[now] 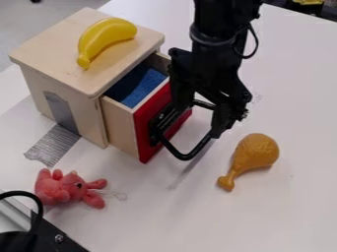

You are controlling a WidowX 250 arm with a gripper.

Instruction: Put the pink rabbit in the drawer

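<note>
And the pink rabbit (66, 188) lies on the desk (148, 216), nearer the camera and left of the drawer (122, 126), long axis running left to right, eyed head pointing right! Over at the drawer, the arm hangs steeply down, end effector (203, 111) released, fingers spread by the handle (187, 156). Blue sponge (146, 87) inside the drawer; drumstick (255, 151) right of it.

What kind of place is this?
Probably a robotics lab or test bench: a black robot arm over a white tabletop, a small wooden cabinet held with grey duct tape, and a yellow toy banana on top.
</note>
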